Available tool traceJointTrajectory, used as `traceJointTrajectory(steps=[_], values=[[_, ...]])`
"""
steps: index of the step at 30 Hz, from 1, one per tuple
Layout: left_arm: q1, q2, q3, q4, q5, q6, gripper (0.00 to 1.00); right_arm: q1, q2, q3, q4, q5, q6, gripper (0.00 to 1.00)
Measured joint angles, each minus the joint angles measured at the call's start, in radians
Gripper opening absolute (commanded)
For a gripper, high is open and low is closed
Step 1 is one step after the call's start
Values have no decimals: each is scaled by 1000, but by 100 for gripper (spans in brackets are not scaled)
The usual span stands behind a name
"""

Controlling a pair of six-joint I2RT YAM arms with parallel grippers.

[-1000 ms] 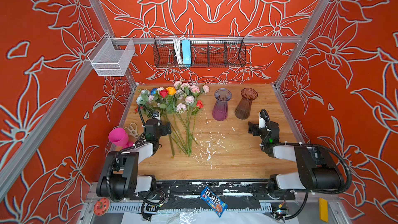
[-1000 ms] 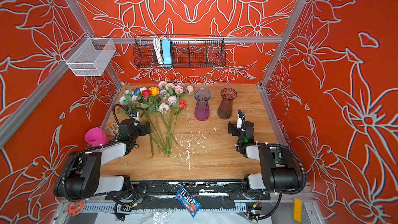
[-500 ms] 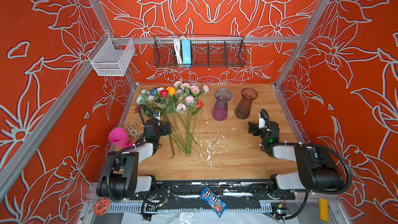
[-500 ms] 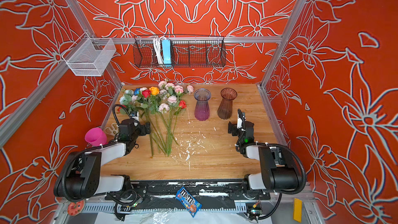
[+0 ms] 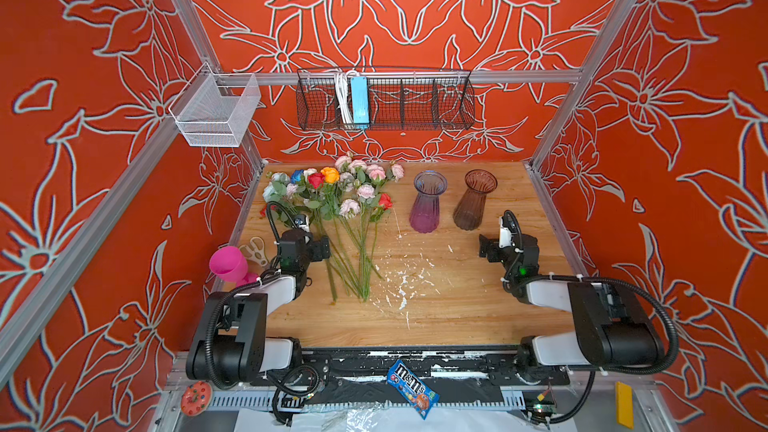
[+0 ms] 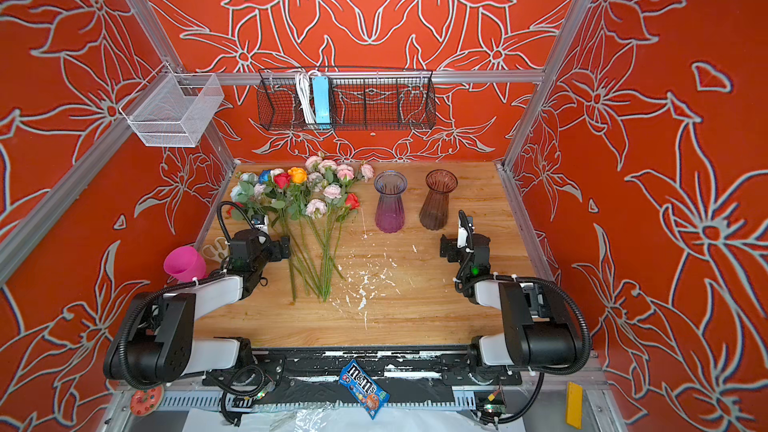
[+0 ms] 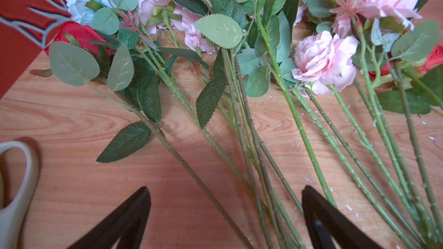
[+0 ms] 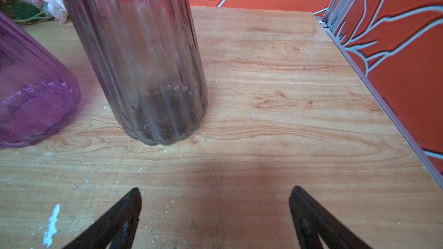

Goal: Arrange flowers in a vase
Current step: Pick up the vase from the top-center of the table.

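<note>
Several long-stemmed flowers [image 5: 332, 201] [image 6: 303, 197] in pink, red, orange, blue and white lie in a fan at the table's back left. A purple vase [image 5: 427, 205] [image 6: 390, 203] and a brown vase [image 5: 473, 201] [image 6: 437, 201] stand upright and empty to their right. My left gripper [image 7: 225, 195] [image 5: 300, 229] is open just above the table, and green stems [image 7: 251, 164] run between its fingers without being gripped. My right gripper [image 8: 214, 196] [image 5: 505, 228] is open over bare wood, a short way in front of the brown vase [image 8: 143, 56], with the purple vase [image 8: 31, 92] beside it.
White-handled scissors [image 5: 255, 249] [image 7: 14, 188] and a pink cup [image 5: 228, 263] lie at the left edge. White flecks [image 5: 401, 284] dot the wooden table [image 5: 436, 313]. A black wire basket [image 5: 384, 99] and a white one [image 5: 216, 112] hang on the walls. A candy bag [image 5: 411, 388] lies in front.
</note>
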Motion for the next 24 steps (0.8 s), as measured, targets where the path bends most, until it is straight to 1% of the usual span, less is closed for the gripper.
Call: traceJointTrajectory(steps=[5, 7, 12, 15, 18, 21, 24], values=[[0, 0, 0, 0, 0, 0, 97, 0, 0, 0, 0, 1, 0, 97], [0, 0, 5, -10, 7, 1, 98, 0, -3, 12, -20, 20, 3, 97], [-5, -23, 129, -162, 19, 13, 97, 0, -79, 128, -186, 62, 10, 97], [-29, -108, 154, -198, 4, 21, 97, 0, -167, 142, -222, 92, 20, 97], [-48, -222, 153, -248, -6, 14, 98, 1, -252, 142, -305, 117, 41, 97], [-61, -353, 160, -312, -7, -13, 97, 19, -342, 158, -442, 146, 79, 97], [-71, -447, 220, -401, 14, -43, 97, 52, -440, 220, -609, 191, 145, 97]])
